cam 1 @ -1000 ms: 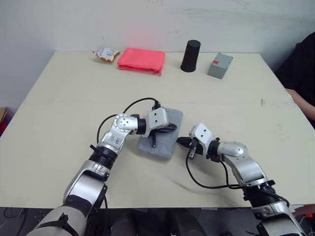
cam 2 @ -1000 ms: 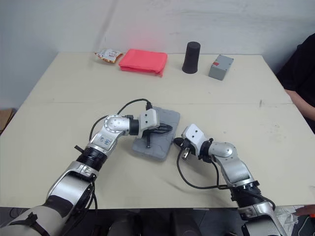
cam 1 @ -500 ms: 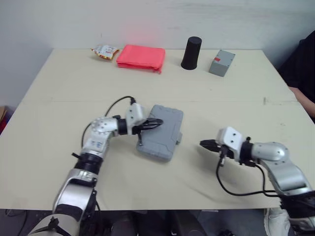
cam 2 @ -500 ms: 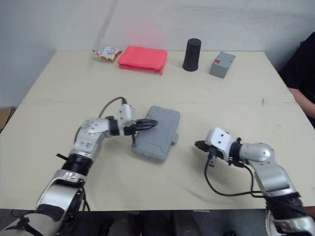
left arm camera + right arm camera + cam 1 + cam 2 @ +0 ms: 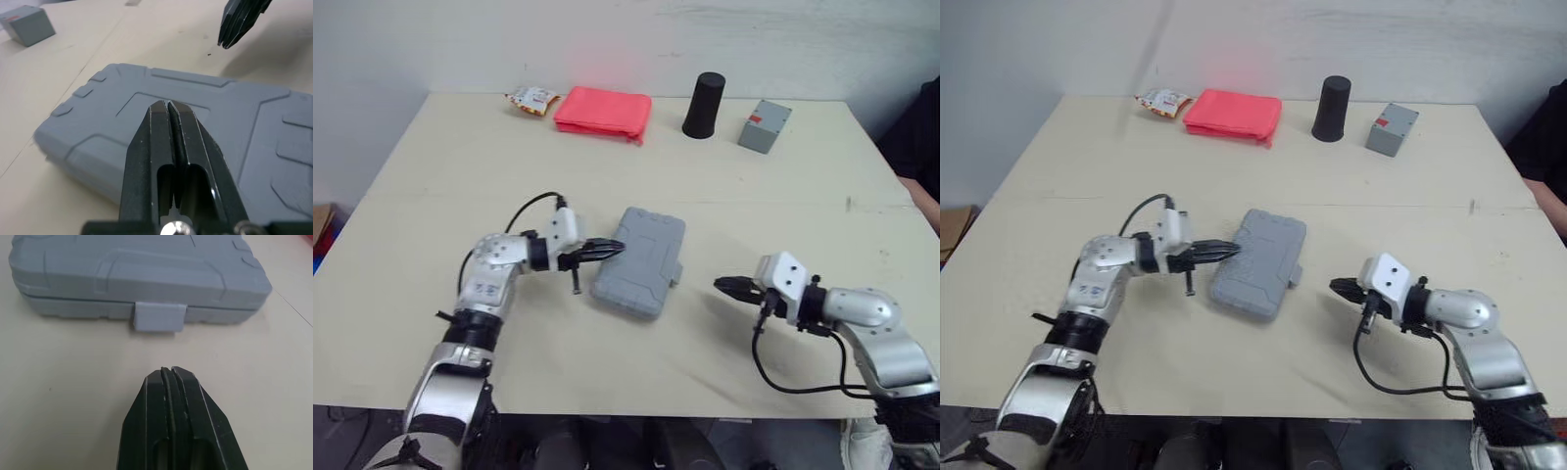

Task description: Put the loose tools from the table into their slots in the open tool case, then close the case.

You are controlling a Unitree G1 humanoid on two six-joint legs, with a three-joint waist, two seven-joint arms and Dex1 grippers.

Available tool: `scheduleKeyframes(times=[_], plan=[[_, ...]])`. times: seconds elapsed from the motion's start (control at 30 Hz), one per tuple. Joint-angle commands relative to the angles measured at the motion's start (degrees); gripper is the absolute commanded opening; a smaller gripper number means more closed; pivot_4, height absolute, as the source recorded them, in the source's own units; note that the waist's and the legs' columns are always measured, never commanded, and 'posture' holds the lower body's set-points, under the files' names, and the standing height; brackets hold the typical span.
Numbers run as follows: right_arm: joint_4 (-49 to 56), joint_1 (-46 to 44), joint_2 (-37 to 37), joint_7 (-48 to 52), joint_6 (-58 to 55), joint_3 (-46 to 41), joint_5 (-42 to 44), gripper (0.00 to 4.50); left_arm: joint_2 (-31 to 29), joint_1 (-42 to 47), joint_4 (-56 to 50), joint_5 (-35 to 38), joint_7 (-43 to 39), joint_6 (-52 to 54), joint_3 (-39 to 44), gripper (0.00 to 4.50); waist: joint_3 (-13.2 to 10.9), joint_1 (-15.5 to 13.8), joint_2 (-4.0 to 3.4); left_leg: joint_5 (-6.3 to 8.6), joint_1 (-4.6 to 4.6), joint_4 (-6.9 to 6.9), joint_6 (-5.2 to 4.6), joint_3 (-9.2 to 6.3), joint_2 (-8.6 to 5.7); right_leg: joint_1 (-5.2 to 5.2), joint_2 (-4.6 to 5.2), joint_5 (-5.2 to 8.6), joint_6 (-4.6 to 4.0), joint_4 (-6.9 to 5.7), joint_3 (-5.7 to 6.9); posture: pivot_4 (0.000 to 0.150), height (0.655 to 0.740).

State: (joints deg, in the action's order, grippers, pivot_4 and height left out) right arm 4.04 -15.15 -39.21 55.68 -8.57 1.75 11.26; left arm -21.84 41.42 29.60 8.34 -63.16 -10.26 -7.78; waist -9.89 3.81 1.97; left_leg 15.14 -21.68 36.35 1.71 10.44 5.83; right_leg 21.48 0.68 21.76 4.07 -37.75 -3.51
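Note:
The grey tool case (image 5: 641, 260) lies closed and flat in the middle of the table, its latch tab (image 5: 159, 316) facing my right side. My left gripper (image 5: 614, 248) is shut with nothing in it, its tips at the case's left edge, over the lid (image 5: 205, 112). My right gripper (image 5: 721, 286) is shut and empty, hovering over bare table a short way right of the case, pointing at the latch. I see no loose tools on the table.
Along the far edge stand a red flat pouch (image 5: 602, 113), a snack packet (image 5: 531, 99), a black cup (image 5: 705, 105) and a small grey box (image 5: 765, 127). A person's dark sleeve (image 5: 920, 137) shows at the right edge.
Both grippers have pulled back from the case: the left from over the lid to its left edge, the right well off to the right. The case stays closed. The camera has shifted slightly.

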Motion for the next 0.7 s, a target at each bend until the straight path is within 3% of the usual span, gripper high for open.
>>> scheduleKeyframes(times=[0.03, 0.2, 0.4, 0.6, 0.7], plan=[[-3.3, -4.1, 2.7, -1.5, 1.5, 2.4, -1.9, 0.00, 1.8, 3.2, 5.1, -5.2, 4.2, -1.8, -2.5, 0.03, 0.0, 0.1, -0.01, -0.01, 0.00, -0.03, 0.02, 0.00, 0.00, 0.03, -0.03, 0.01, -0.01, 0.00, 0.00, 0.150, 0.7400], [-8.1, -7.8, 5.9, -2.2, 2.3, 5.1, -3.8, 0.00, 3.9, 6.8, 11.2, -10.8, 8.4, -0.3, -5.7, 0.03, 0.0, -0.7, -0.03, -0.04, 0.04, -0.03, 0.09, -0.01, 0.06, 0.02, -0.01, 0.03, -0.06, -0.07, 0.01, 0.150, 0.7400], [-12.2, -10.4, 8.3, -2.9, 2.9, 7.0, -5.6, 0.00, 3.5, 6.1, 11.0, -12.9, 6.5, -0.9, -8.4, 0.03, 0.0, -0.5, -0.02, -0.06, 0.26, 0.13, -0.15, 0.06, 0.04, -0.25, 0.24, -0.10, 0.03, -0.11, 0.05, 0.150, 0.7400], [-13.9, -10.5, 8.6, -3.6, 3.5, 6.9, -6.7, 0.00, 5.5, 7.0, 6.0, -7.0, 4.9, 3.4, -4.7, 0.03, 0.0, -0.5, -0.02, -0.06, 0.28, 0.01, -0.14, 0.06, 0.04, -0.25, 0.26, -0.10, 0.01, -0.09, 0.07, 0.150, 0.7400], [-14.9, -11.0, 9.1, -4.0, 4.2, 6.6, -6.8, 0.00, 5.9, 8.2, 5.8, -7.7, 5.5, 5.0, -4.8, 0.03, 0.0, -0.5, -0.02, -0.06, 0.09, 0.04, -0.14, 0.08, 0.05, -0.05, 0.24, -0.10, 0.01, -0.10, 0.06, 0.150, 0.7400]])
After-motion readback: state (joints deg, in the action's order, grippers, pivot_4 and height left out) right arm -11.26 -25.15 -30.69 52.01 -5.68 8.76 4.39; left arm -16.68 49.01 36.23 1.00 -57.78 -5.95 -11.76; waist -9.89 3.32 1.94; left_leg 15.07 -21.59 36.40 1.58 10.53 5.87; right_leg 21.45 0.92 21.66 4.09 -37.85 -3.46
